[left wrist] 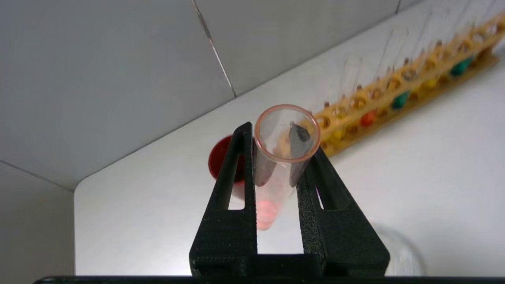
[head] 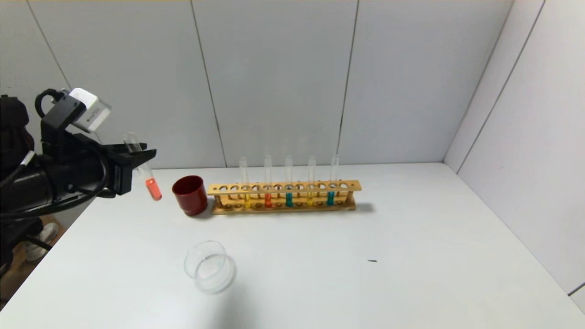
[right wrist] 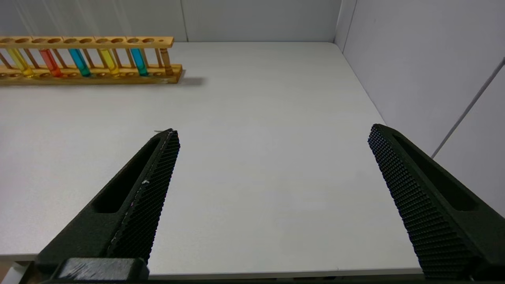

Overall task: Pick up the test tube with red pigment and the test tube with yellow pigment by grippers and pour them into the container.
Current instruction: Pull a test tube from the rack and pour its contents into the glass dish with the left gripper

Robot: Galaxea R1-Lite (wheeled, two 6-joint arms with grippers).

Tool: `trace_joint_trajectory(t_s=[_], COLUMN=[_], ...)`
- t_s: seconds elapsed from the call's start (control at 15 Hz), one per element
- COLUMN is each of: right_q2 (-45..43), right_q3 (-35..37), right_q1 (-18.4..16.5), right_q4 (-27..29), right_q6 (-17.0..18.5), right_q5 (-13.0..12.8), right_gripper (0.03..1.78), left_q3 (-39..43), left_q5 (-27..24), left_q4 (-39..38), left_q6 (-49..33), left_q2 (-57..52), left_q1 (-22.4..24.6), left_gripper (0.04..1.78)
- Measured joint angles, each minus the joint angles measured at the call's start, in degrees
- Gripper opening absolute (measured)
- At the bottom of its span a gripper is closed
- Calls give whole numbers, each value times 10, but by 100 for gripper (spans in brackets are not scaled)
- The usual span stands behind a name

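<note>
Nearest the robot, the container (head: 210, 267) sits on the white table (head: 411, 274), a low clear glass dish that looks empty. Above and to the left of it, over the table's left edge, the left gripper (head: 139, 157) hangs in the air with its jaws closed on the test tube with red pigment (head: 147, 176); in the left wrist view the two black fingers (left wrist: 236, 173) press the glass from both sides just below the open mouth, and the orange-red liquid sits in the rounded bottom. The tube leans slightly, bottom end toward the dark red cup (head: 189, 194). The cup stands just beside the left end of the wooden rack (head: 283, 197), which holds five tubes. The test tube with yellow pigment (head: 246, 189) is the leftmost of them. The right gripper (right wrist: 272, 150) is well above the table's right side, jaws spread wide and holding nothing.
</note>
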Motion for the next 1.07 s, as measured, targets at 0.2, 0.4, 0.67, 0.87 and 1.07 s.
trace_joint_trajectory(t_s=[0.2, 0.4, 0.67, 0.87, 1.07], right_q2=[0, 0, 0, 0, 0], right_q3=[0, 0, 0, 0, 0], right_q1=[0, 0, 0, 0, 0], right_q4=[0, 0, 0, 0, 0], right_q6=[0, 0, 0, 0, 0], right_q5=[0, 0, 0, 0, 0], right_gripper=[175, 175, 175, 175, 175], left_q3=[44, 77, 115, 128, 154], left_q5=[-2, -8, -63, -71, -66], left_q4=[-1, -6, -109, -155, -157], left_q6=[55, 140, 224, 294, 313], left_q2=[-20, -14, 38, 73, 93], left_q1=[3, 3, 3, 2, 0], left_gripper=[34, 34, 34, 34, 34])
